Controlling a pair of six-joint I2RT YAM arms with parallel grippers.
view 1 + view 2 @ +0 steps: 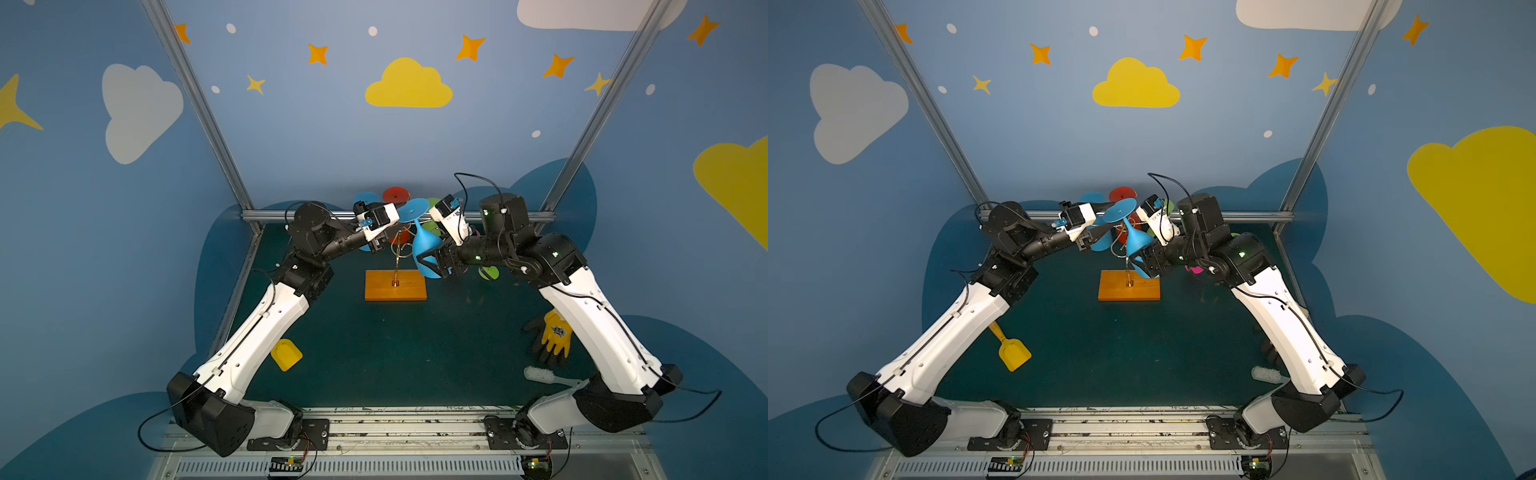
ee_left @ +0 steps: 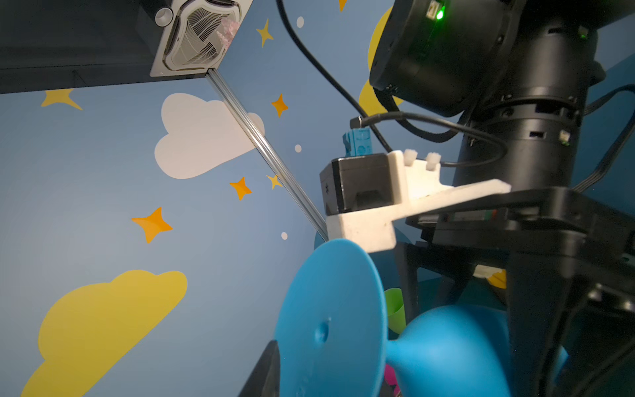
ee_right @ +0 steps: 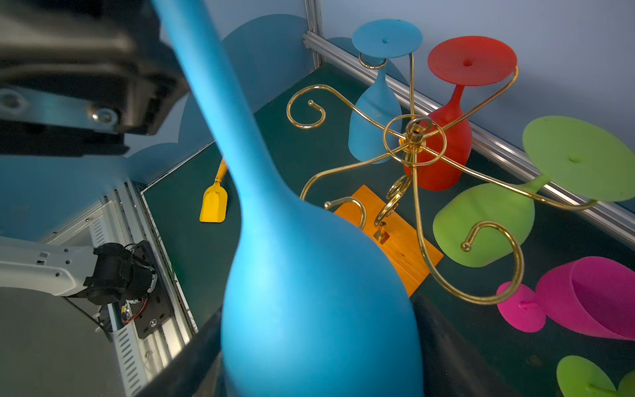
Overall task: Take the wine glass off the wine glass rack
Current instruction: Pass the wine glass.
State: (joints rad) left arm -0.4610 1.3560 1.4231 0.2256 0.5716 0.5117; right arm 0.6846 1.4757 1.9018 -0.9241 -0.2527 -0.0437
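Right gripper [image 1: 431,264] jaws wide, clamped on the bowl of the blue wine glass [image 1: 422,243], held foot-up just beside the wine glass rack [image 1: 409,286], stem clear of its scrolls. Left gripper [image 1: 379,246] near the foot; jaw gap unreadable.

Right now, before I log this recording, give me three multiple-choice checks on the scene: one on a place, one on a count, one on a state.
1. Where is the yellow scoop?
A) on the table beside the left arm
B) inside a glass
C) in a gripper

2. How many glasses hang on the wine glass rack?
A) one
B) three
C) five

3. The right gripper is:
A) open and empty
B) resting on the table
C) closed on the bowl of the blue wine glass

Key:
1. A: it lies flat by that arm.
2. B: a hanging blue glass, a red glass and a green glass.
3. C: its fingers flank the bowl, which is clear of the hooks.
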